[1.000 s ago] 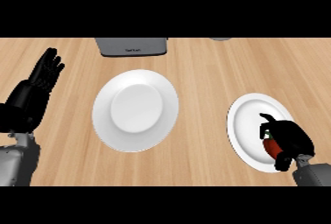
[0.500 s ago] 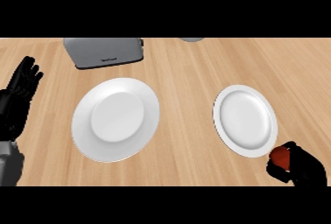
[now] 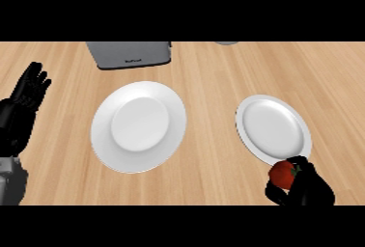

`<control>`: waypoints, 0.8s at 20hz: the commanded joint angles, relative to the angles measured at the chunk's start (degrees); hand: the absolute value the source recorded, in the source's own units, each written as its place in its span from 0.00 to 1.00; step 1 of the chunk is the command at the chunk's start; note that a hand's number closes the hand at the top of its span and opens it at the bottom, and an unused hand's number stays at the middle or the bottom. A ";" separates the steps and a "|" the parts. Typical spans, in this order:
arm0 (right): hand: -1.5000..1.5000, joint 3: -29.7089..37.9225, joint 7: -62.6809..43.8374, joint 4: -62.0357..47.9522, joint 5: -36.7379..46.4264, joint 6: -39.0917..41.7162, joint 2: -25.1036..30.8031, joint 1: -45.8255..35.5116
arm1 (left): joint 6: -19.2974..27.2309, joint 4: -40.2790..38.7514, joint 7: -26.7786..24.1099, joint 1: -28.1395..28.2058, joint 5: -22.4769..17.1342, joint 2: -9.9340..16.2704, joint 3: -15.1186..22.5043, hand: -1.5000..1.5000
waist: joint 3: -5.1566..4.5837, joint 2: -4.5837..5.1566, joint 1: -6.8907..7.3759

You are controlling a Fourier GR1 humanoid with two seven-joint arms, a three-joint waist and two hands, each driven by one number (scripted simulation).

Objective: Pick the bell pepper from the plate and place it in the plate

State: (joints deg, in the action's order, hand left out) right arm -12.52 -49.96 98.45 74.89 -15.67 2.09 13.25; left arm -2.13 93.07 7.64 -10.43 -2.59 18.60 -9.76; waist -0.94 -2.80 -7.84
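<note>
My right hand (image 3: 306,188) sits at the lower right of the head view, its fingers curled round a red bell pepper (image 3: 283,173). The pepper is held just below the near rim of the smaller white plate (image 3: 273,126), which lies bare on the wooden counter. A larger white plate (image 3: 139,125), also bare, lies left of centre. My left hand (image 3: 21,108) rests open at the left edge, fingers up, apart from both plates.
A grey toaster-like box (image 3: 130,54) stands at the back of the counter behind the larger plate. A small grey object (image 3: 227,43) shows at the back edge, mostly cut off.
My right hand has lifted the bell pepper off the smaller plate and drawn it toward the near edge. The view has shifted, so plates and box appear moved rightward.
</note>
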 commanded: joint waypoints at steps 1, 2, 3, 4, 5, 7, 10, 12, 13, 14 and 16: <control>1.00 -10.76 -7.38 8.26 6.43 -3.64 -1.99 -1.45 | -1.40 0.61 0.09 -1.14 -0.50 0.59 0.65 0.50 | 0.35 0.51 3.15; 1.00 -13.17 -9.08 10.88 8.38 -4.59 -2.01 -1.03 | -1.23 0.59 0.11 -0.88 -0.86 -0.11 0.76 0.50 | 0.35 0.47 3.22; 1.00 -16.07 -11.49 11.87 9.70 -4.83 -2.03 -1.87 | -1.72 0.85 0.11 -0.99 -0.84 -0.11 1.34 0.50 | 0.43 0.74 4.07; 1.00 -18.69 -13.48 12.91 11.58 -5.18 -2.04 -2.36 | -1.93 0.46 -0.64 -0.08 -1.22 -0.81 1.50 0.50 | 0.38 0.96 4.74; 1.00 -21.23 -15.64 13.79 13.75 -5.25 -2.05 -2.86 | -1.80 0.40 0.00 -1.28 -1.09 -1.33 2.34 0.50 | 0.45 1.16 4.41; 1.00 -26.35 -19.69 15.58 17.52 -2.74 -2.06 -3.74 | -1.05 0.55 -0.28 -2.02 0.04 -1.96 3.34 0.50 | 0.46 1.46 4.80; 1.00 -31.95 -26.09 15.88 21.66 1.05 -2.07 -7.43 | -1.39 1.02 -0.55 -1.97 0.21 -2.87 4.70 0.50 | 0.54 2.01 6.62; 1.00 -33.66 -29.82 14.30 23.75 1.29 -2.07 -9.83 | -2.25 1.17 0.44 -4.01 -1.18 -1.30 3.12 0.50 | 0.63 2.30 7.32; 1.00 -34.04 -31.17 13.56 23.71 1.53 -2.07 -12.00 | -2.62 1.06 -1.06 -2.20 -0.54 -2.77 5.03 0.50 | 0.62 2.55 8.02; 1.00 -33.87 -32.20 13.81 23.78 3.27 -2.07 -13.84 | -2.62 0.71 -0.75 -3.53 -0.67 -2.21 4.48 0.50 | 0.62 2.71 8.07; 1.00 -34.42 -34.87 12.20 23.20 2.18 -2.07 -16.55 | -2.05 1.02 -1.22 -3.21 0.24 -3.25 5.69 0.50 | 0.72 2.91 8.81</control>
State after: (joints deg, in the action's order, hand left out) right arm -43.73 -68.67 111.73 96.78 -13.66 0.56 2.49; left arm -4.28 94.17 7.05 -13.27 -3.00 16.34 -5.43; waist -0.33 -0.44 -0.26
